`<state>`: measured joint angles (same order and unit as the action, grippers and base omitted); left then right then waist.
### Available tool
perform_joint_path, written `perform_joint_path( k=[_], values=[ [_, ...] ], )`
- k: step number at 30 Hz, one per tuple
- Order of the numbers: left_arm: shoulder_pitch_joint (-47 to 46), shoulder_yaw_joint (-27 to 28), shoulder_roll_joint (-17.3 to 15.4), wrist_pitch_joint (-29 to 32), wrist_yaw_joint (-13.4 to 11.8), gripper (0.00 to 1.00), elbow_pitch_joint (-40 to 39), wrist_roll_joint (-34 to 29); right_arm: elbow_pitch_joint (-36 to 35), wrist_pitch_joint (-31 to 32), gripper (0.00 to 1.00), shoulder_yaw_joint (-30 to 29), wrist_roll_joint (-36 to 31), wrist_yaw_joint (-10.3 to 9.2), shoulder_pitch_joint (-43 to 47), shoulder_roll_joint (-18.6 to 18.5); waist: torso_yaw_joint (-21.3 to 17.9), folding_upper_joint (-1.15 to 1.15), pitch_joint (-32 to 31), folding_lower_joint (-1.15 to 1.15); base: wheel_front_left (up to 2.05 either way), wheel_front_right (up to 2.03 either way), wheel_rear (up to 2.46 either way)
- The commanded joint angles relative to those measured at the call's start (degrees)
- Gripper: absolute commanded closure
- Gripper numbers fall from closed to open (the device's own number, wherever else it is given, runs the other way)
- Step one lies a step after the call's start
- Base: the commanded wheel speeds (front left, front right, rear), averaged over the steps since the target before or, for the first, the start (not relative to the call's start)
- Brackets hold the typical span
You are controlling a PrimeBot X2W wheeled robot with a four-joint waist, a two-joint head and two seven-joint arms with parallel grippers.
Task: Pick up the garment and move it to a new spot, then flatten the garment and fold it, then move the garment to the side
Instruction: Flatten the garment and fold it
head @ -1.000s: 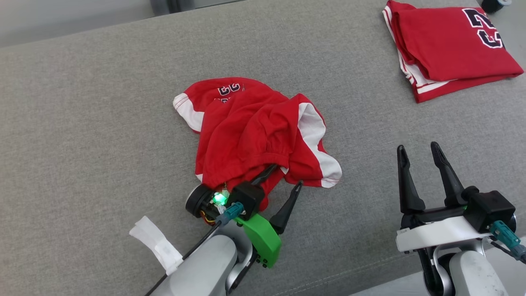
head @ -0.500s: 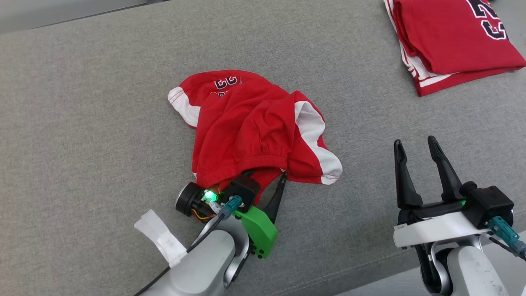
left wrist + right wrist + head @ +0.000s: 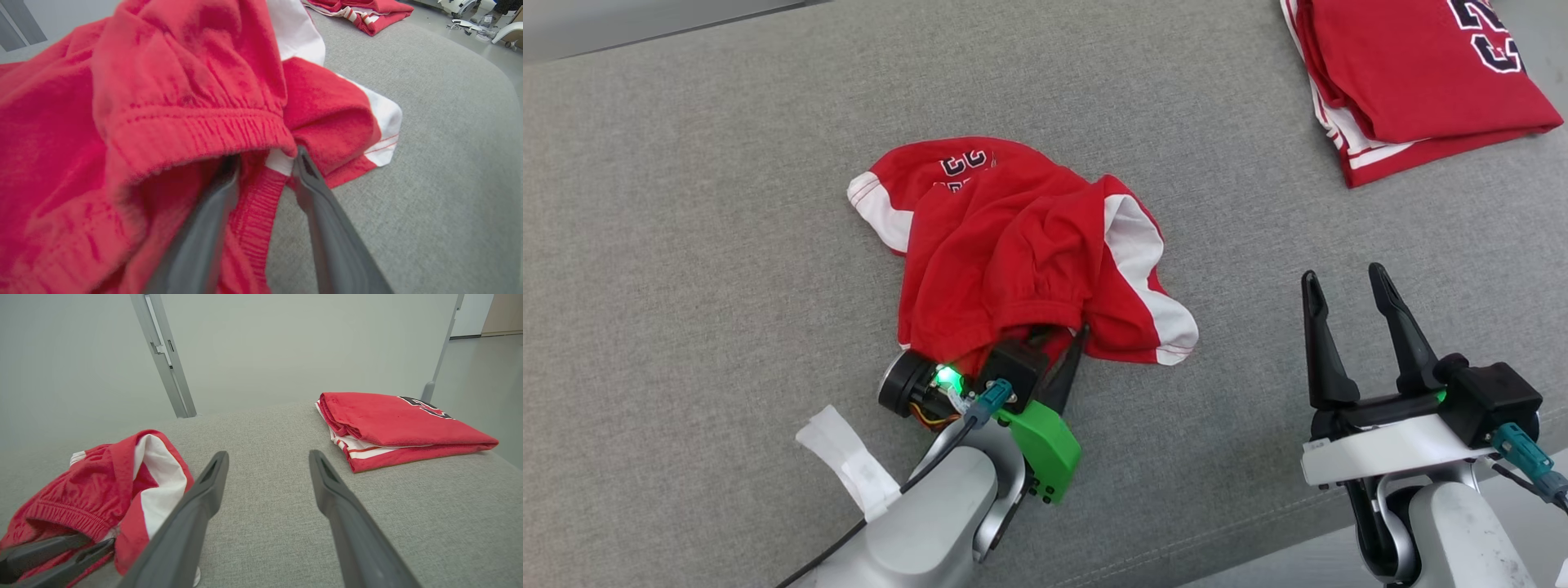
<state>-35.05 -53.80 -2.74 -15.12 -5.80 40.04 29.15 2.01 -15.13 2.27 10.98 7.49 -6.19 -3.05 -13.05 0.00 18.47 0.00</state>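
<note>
My L gripper point(image 3: 1058, 335) is closing on the waistband of the crumpled garment point(image 3: 1021, 253) at frame ctr, R gripper point(image 3: 1342, 273) spread idle at 4 o'clock: pickup just starting, w/ move, flatten, fold, side-shift all left, I'd judge.

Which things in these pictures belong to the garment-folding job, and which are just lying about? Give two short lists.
Part of the job:
- crumpled red garment
- left gripper, fingers either side of the waistband
- right gripper, open, holding nothing

Just lying about:
- folded red jersey, at the far right
- white tape strip, beside the left arm
</note>
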Motion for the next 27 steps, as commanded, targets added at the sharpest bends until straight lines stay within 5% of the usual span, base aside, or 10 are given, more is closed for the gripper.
perform_joint_path(
  k=[1,10,15,22,27],
  values=[
    [-0.9,-0.2,-0.3,0.0,0.2,1.00,0.2,0.6,-0.1,0.0,0.00,-0.4,0.4,0.00,-0.4,0.0,0.2,0.00,-0.2,0.00,0.00,0.00,0.00],
    [1.3,4.0,-1.0,0.0,2.4,1.00,-7.0,0.9,-0.2,0.0,0.00,-0.7,0.9,0.00,1.7,0.0,3.5,0.00,-2.8,0.00,0.00,0.00,0.00],
    [4.4,7.3,-5.6,0.2,3.0,1.00,-14.5,2.4,1.4,0.0,0.00,1.6,3.0,0.00,3.0,-0.5,6.6,0.00,-4.0,0.00,0.00,0.00,0.00],
    [8.6,11.3,-13.7,3.1,0.3,1.00,-24.5,5.2,8.7,0.0,0.00,6.4,8.4,0.01,3.7,-2.6,10.2,0.00,-4.2,0.00,0.00,0.00,0.00],
    [11.2,12.3,-15.7,3.9,-0.8,1.00,-29.3,6.4,12.9,0.0,0.00,9.4,10.2,0.01,1.7,-5.1,11.5,0.00,-3.8,0.00,0.00,0.00,0.00]
  ],
)
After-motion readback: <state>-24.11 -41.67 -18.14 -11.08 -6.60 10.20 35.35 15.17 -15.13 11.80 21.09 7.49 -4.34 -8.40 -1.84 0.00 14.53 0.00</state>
